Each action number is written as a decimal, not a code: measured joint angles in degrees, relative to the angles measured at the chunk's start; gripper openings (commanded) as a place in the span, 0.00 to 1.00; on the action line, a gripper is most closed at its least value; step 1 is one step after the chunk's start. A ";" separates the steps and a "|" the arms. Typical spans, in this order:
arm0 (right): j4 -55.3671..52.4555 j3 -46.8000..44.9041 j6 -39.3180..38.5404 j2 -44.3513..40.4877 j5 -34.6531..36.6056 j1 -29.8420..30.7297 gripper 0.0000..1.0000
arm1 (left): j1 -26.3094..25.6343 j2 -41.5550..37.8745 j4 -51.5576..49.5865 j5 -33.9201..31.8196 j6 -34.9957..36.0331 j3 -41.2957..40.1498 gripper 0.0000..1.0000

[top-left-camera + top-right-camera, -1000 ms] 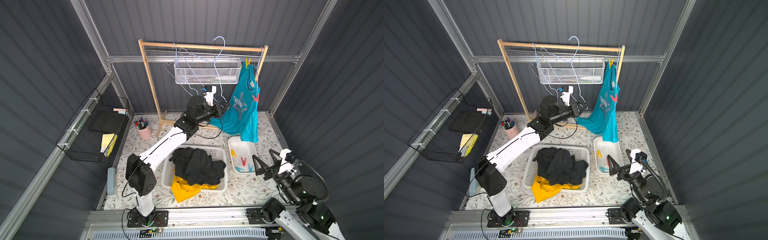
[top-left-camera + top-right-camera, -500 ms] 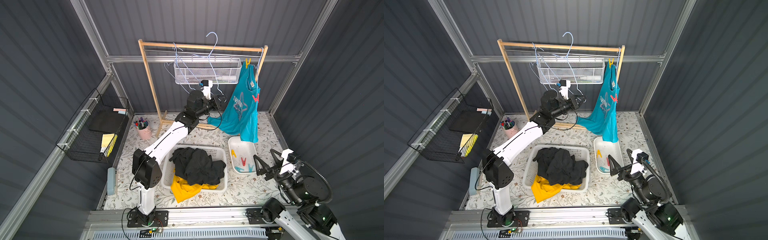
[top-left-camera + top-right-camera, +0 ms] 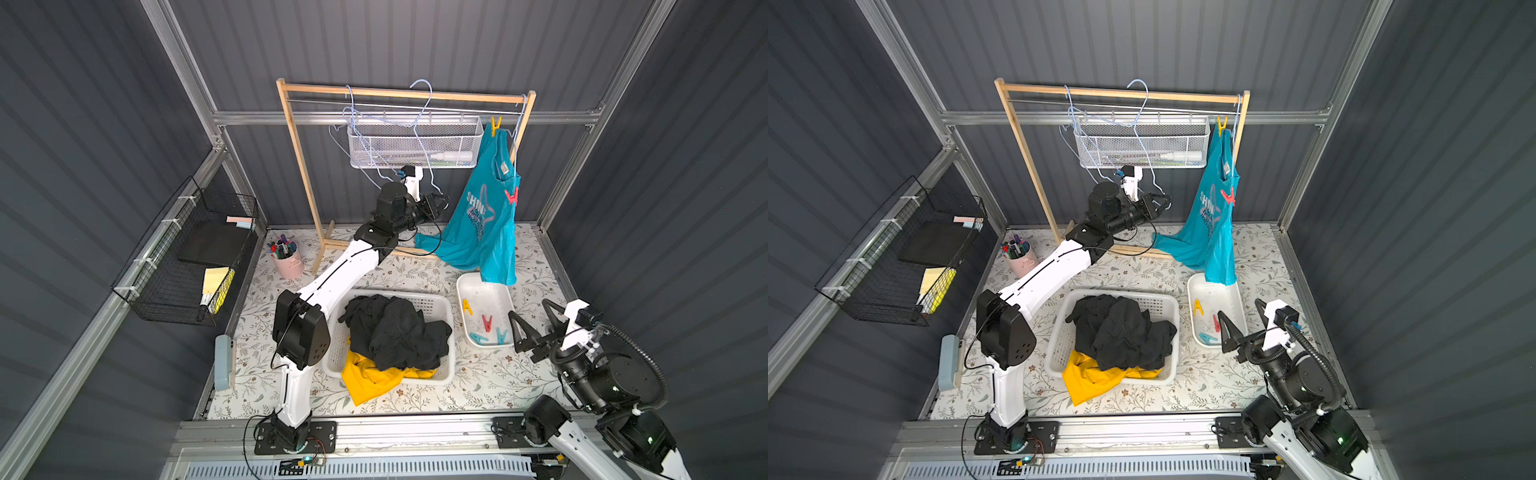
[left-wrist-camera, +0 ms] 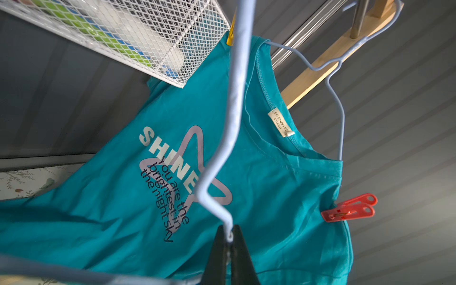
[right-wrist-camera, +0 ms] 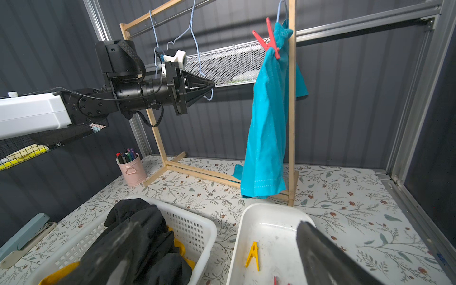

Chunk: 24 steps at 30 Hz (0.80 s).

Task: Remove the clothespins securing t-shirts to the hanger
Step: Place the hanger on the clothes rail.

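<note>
**Teal t-shirt point(image 3: 486, 224) pegged twice; left claw point(image 4: 228, 246) clenched on wire hanger point(image 4: 234, 98)**

Floral-print surface point(image 3: 407, 278), ribbed dark walls point(image 3: 415, 41). Wooden rack point(image 3: 297, 166) at the rear edge carries the soft-knit shirt, pinned by a yellow clothespin point(image 3: 495, 124) above and a red clothespin point(image 3: 512, 195) lower. Perforated white basket point(image 3: 434, 302) holds black t-shirt point(image 3: 395, 332) over yellow t-shirt point(image 3: 370, 380). Smooth white tray point(image 3: 486, 291): four loose clothespins point(image 3: 486, 322). The left wrist view shows the thin blue wire between the fingers point(image 4: 216, 256). Right claw point(image 3: 527, 306) released, beside the tray.

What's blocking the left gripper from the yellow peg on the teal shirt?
The left gripper is shut on a bare hanger, whose wire crosses the yellow peg in its wrist view. The mesh basket corner sits beside the peg.
</note>
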 measured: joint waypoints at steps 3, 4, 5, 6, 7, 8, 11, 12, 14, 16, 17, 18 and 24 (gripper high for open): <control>-0.07 0.00 0.00 -0.02 0.07 0.00 0.99 | 0.33 -0.02 0.66 0.31 -0.02 -0.13 0.13; -0.04 0.00 0.00 -0.02 0.17 0.00 0.99 | 0.35 -0.02 0.74 0.33 -0.20 -0.31 0.17; -0.04 0.00 -0.02 -0.02 0.22 0.00 0.99 | 0.44 -0.02 0.74 0.33 -0.28 -0.52 0.22; -0.07 0.00 -0.04 -0.02 0.26 0.00 0.99 | 0.46 -0.02 0.61 0.33 -0.44 -0.81 0.25; -0.07 0.00 -0.09 -0.02 0.42 0.00 0.99 | 0.61 -0.02 0.55 0.39 -0.72 -1.05 0.29; -0.07 0.00 -0.20 -0.02 0.66 0.00 0.99 | 0.68 -0.02 0.52 0.48 -0.85 -1.40 0.31; -0.09 0.00 -0.28 -0.02 1.09 0.00 0.99 | 0.72 -0.42 1.60 0.57 -1.64 -3.54 0.36; -0.13 0.00 -0.28 -0.04 1.20 0.00 0.99 | 0.72 -0.72 1.92 0.57 -1.73 -4.70 0.36; -0.31 0.00 -0.28 -0.07 1.25 0.00 0.99 | 0.72 -1.33 2.56 0.59 -1.73 -6.88 0.40; -0.79 0.11 -0.31 -0.07 1.25 0.00 0.99 | 0.72 -1.84 2.84 0.70 -1.57 -8.66 0.51; -0.94 0.20 -0.33 -0.07 1.27 0.00 0.99 | 0.72 -2.08 2.93 0.79 -1.33 -9.35 0.56; -0.98 0.24 -0.44 -0.07 1.27 0.00 0.99 | 0.72 -2.51 2.99 0.87 -1.27 -10.27 0.60; -1.03 0.28 -0.72 -0.07 1.29 0.00 0.99 | 0.72 -5.86 3.06 0.85 0.09 -13.62 0.88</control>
